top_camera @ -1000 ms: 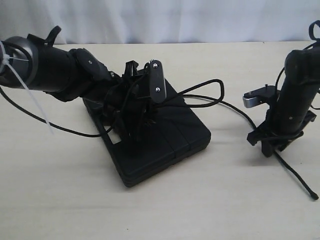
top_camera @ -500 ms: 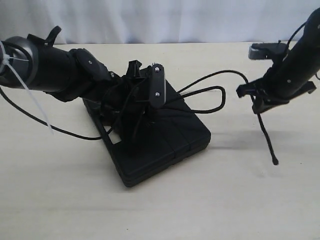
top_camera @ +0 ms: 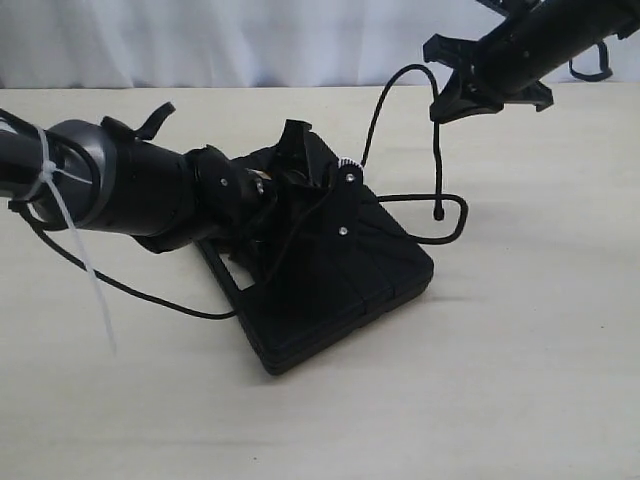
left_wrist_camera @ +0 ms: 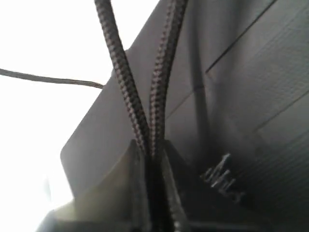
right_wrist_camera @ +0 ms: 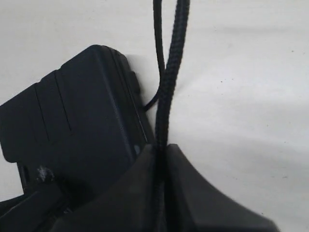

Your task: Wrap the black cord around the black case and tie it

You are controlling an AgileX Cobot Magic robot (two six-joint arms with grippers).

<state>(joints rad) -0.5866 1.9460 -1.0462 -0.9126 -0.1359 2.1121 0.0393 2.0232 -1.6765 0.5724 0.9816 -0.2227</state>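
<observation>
The black case (top_camera: 345, 285) lies flat mid-table, its oval handle slot toward the left. My left gripper (top_camera: 322, 205) reaches over the case from the left. It is shut on two strands of the black cord (left_wrist_camera: 126, 92), which rise side by side from the jaws above the case lid (left_wrist_camera: 241, 87). My right gripper (top_camera: 456, 100) is raised at the back right, shut on the cord (right_wrist_camera: 170, 82). The cord's blunt tip (top_camera: 439, 213) hangs free below it, beside the case (right_wrist_camera: 72, 121). One loop of cord (top_camera: 462, 215) lies on the table to the right of the case.
Another run of the cord (top_camera: 150, 296) trails on the table under the left arm. A white zip tie (top_camera: 90, 280) hangs from that arm. A pale curtain (top_camera: 250, 40) closes off the back of the beige table (top_camera: 500, 400).
My right gripper has risen from table level to the upper back, lifting the cord's end off the table. The left arm and the case have shifted slightly right.
</observation>
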